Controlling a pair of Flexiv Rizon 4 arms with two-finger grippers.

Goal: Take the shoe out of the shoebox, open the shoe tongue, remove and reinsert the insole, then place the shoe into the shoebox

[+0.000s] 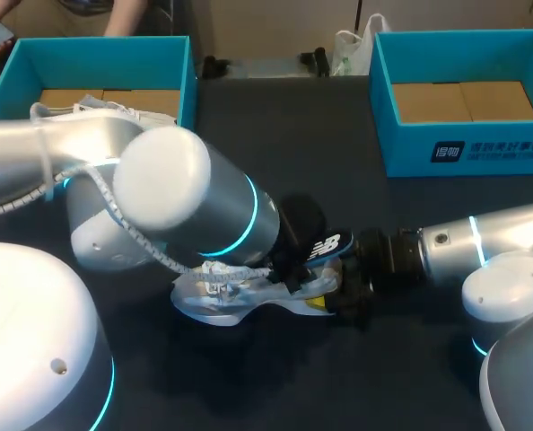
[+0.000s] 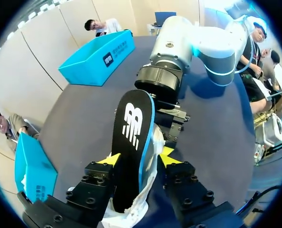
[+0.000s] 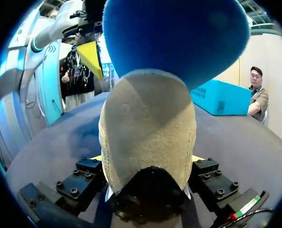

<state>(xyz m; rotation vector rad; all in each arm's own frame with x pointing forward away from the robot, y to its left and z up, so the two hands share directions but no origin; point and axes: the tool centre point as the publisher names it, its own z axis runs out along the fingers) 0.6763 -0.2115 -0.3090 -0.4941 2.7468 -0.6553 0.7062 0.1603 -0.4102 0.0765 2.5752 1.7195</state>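
A black, blue-edged insole juts from the white shoe at the middle of the dark surface. The left fingers pinch the insole, and the right fingers clamp the shoe's suede heel. The teal left shoebox holds a second shoe; the right shoebox shows bare cardboard.

Dark matte table. On it: open teal shoebox at far L corner, 2nd teal shoebox at far R, well apart. White shoe mid-table, nearer robot side, apparently sole down on surface.
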